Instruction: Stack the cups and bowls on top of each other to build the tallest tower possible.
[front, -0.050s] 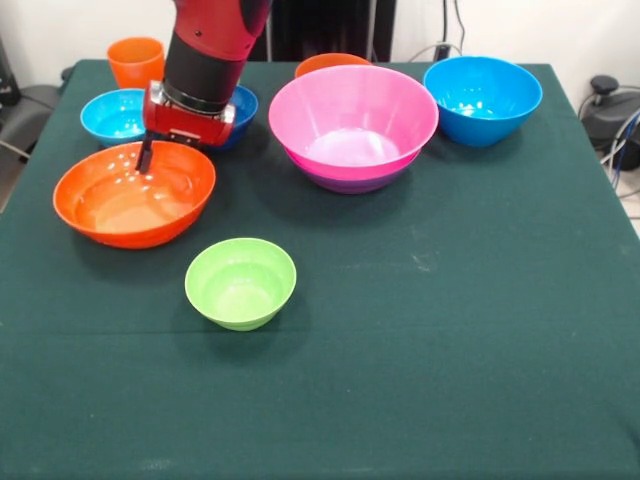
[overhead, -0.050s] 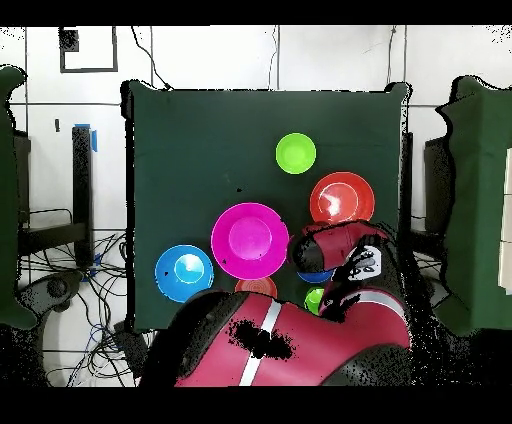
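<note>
The wide shallow orange bowl (front, -0.050s: 133, 195) (overhead, -0.050s: 341, 198) sits at the left of the front view. My gripper (front, -0.050s: 150, 160) hangs at its far rim, just inside the edge. The pink bowl (front, -0.050s: 352, 120) (overhead, -0.050s: 249, 240) rests nested in the purple bowl (front, -0.050s: 350, 184) at the table's middle back. The big blue bowl (front, -0.050s: 482, 98) (overhead, -0.050s: 184, 272) stands alone at the back right. A small lime-green bowl (front, -0.050s: 240, 282) (overhead, -0.050s: 296, 153) sits in front. The orange cup (front, -0.050s: 136, 60) stands at the back left corner.
A small light-blue bowl (front, -0.050s: 113, 115) and a dark-blue bowl (front, -0.050s: 243, 104) lie behind the orange bowl, the dark one partly hidden by the arm. A small orange bowl (front, -0.050s: 330, 63) (overhead, -0.050s: 256, 288) shows behind the pink one. A lime-green item (overhead, -0.050s: 316, 299) peeks out beside the arm.
</note>
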